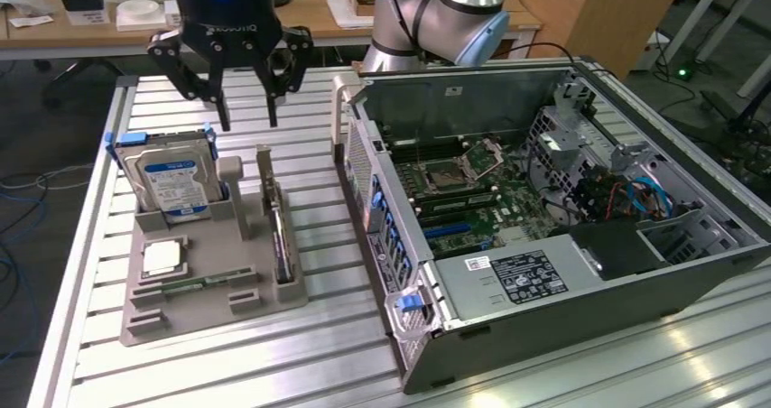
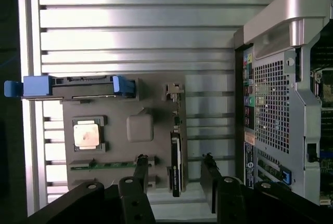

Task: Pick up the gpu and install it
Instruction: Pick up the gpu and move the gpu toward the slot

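The gpu (image 1: 280,232) stands on its long edge in a slot of the grey holder (image 1: 205,310), a thin dark card with its metal bracket end toward the back. My gripper (image 1: 247,119) hangs open in the air above the holder's right side, well clear of the card. In the wrist view the gpu (image 2: 176,156) runs as a narrow dark strip, and the gripper (image 2: 175,166) has one finger on either side of its line with a wide gap. The open computer case (image 1: 674,255) lies beside the holder, its motherboard (image 1: 482,191) exposed.
A hard drive (image 1: 169,178) with a blue-white label stands upright in the holder, blue tabs at its ends. A square processor (image 1: 162,256) and a narrow memory stick (image 1: 199,284) lie in front of it. The case's rear panel (image 2: 270,104) faces the holder. Slatted aluminium table (image 1: 181,372) underneath.
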Controlling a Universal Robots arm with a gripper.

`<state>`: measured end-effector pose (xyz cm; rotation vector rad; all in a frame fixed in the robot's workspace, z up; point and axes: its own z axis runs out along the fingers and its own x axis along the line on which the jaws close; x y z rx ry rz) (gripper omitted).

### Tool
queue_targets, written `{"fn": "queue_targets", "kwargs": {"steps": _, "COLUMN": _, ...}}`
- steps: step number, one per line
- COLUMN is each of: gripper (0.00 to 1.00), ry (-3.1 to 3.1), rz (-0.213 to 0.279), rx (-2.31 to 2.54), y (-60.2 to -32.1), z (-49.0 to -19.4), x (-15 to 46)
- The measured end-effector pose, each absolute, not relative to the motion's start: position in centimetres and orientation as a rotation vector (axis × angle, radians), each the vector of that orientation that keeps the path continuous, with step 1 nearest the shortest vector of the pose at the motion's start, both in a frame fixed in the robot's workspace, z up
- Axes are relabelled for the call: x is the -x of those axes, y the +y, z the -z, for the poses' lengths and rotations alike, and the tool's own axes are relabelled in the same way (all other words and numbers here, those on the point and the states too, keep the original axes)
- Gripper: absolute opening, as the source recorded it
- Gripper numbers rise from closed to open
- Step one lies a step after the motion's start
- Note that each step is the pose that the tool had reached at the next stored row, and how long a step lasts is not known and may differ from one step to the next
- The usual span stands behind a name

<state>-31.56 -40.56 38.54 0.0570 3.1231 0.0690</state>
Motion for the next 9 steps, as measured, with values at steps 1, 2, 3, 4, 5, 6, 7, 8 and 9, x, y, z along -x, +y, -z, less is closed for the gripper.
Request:
{"fn": "queue_targets", "kwargs": {"steps": 1, "gripper": 0.53, "ry": 3.123, "rz": -0.068, "rx": -0.054, "y": -40.62, "z": -38.51, "x": 31.56}}
{"fn": "queue_targets", "kwargs": {"steps": 2, "gripper": 0.53, "ry": 3.123, "rz": -0.067, "rx": -0.051, "y": -40.68, "z": -38.47, "x": 31.56}}
{"fn": "queue_targets", "kwargs": {"steps": 3, "gripper": 0.53, "ry": 3.123, "rz": -0.064, "rx": -0.049, "y": -40.74, "z": -38.46, "x": 31.56}}
{"fn": "queue_targets", "kwargs": {"steps": 4, "gripper": 0.53, "ry": 3.124, "rz": -0.063, "rx": -0.047, "y": -40.81, "z": -38.44, "x": 31.56}}
{"fn": "queue_targets", "kwargs": {"steps": 5, "gripper": 0.53, "ry": 3.124, "rz": -0.062, "rx": -0.045, "y": -40.88, "z": -38.41, "x": 31.56}}
{"fn": "queue_targets", "kwargs": {"steps": 6, "gripper": 0.53, "ry": 3.124, "rz": -0.061, "rx": -0.043, "y": -40.94, "z": -38.37, "x": 31.56}}
{"fn": "queue_targets", "kwargs": {"steps": 7, "gripper": 0.53, "ry": 3.124, "rz": -0.059, "rx": -0.041, "y": -41.01, "z": -38.35, "x": 31.56}}
{"fn": "queue_targets", "kwargs": {"steps": 8, "gripper": 0.53, "ry": 3.124, "rz": -0.058, "rx": -0.038, "y": -41.07, "z": -38.32, "x": 31.56}}
{"fn": "queue_targets", "kwargs": {"steps": 9, "gripper": 0.53, "ry": 3.124, "rz": -0.057, "rx": -0.037, "y": -41.12, "z": -38.29, "x": 31.56}}
